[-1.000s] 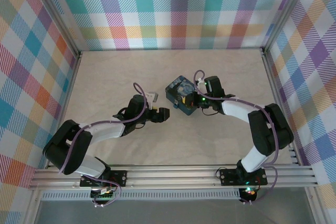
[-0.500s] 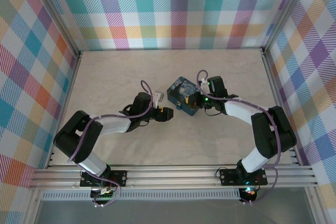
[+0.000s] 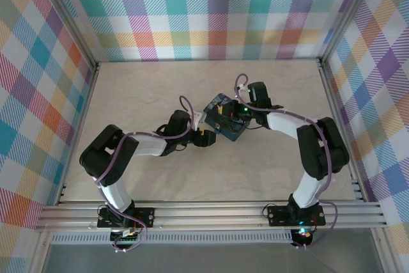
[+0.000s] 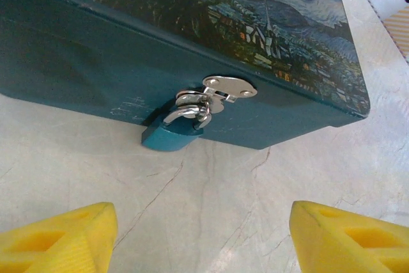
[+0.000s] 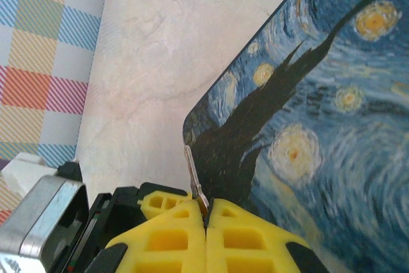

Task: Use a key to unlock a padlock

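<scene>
The padlock (image 4: 174,133) is small, with a teal-blue body and a silver shackle (image 4: 182,114). The shackle is hooked through the silver hasp (image 4: 231,87) on the side of the box (image 4: 96,49), and the tilted body touches the marbled surface (image 4: 255,202). The left claw (image 4: 204,238) is spread wide just in front of it, gripping nothing, while the right claw (image 5: 206,212) is pressed closed on the key (image 5: 194,177), a thin grey blade poking out over the box's edge.
</scene>
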Available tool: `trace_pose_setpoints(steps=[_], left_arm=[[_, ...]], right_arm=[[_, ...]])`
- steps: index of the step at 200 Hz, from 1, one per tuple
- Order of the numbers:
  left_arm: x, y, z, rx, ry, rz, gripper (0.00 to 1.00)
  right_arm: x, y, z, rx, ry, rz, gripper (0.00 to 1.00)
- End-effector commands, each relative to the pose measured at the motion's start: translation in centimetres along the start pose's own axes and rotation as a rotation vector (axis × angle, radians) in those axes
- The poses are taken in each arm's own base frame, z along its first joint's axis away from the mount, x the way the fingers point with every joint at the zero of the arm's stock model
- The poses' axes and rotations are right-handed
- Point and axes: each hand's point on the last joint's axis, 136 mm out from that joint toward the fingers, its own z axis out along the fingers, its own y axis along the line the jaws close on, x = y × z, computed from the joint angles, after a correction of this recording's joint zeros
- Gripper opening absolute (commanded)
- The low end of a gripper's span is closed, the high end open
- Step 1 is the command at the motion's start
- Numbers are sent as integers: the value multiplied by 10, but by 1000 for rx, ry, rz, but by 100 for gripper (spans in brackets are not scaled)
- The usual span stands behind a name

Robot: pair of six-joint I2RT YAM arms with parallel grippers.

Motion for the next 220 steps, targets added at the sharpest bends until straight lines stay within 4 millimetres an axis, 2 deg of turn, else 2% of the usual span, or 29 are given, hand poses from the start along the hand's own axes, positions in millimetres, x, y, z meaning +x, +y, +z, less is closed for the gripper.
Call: trace_pose_setpoints(steps=[1,50,100,220], left_arm=[[-12,-12,5,50,-28,43,71],[-9,-8,13,51,-12,36,69],[-8,-2,22,38,-7,49,69],[-9,9,42,21,9,101,66]], right_arm=[[-9,3,4,-12,2,-11,0],[6,-19,18,29,65,39,0],[22,-37,20,80,110,55,0],[28,-37,20,75,116,56,0]])
